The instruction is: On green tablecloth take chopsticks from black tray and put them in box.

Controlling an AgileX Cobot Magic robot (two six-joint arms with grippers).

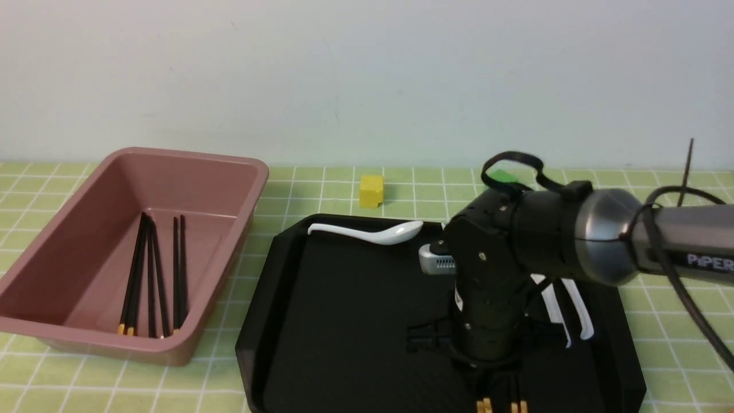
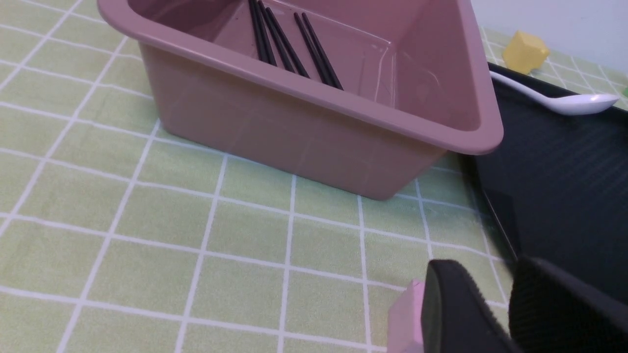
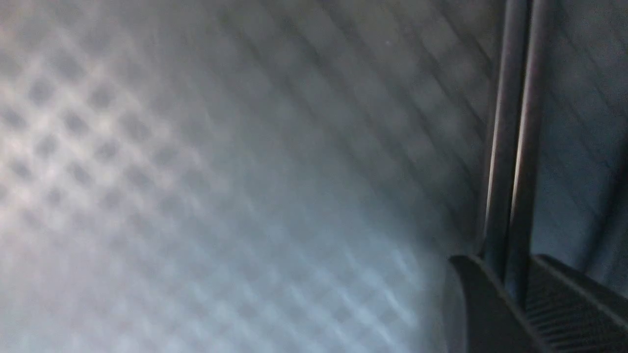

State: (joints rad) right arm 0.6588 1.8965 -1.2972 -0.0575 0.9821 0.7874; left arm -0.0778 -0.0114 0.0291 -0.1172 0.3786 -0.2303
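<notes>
Pinched between the right gripper's narrowed fingers: chopsticks, low over the tray. Best squeezed evenly, then raised straight before swinging to the box. Left gripper: parted, visibly holding nothing. Beneath: checked green cloth. Behind: pale wall
</notes>
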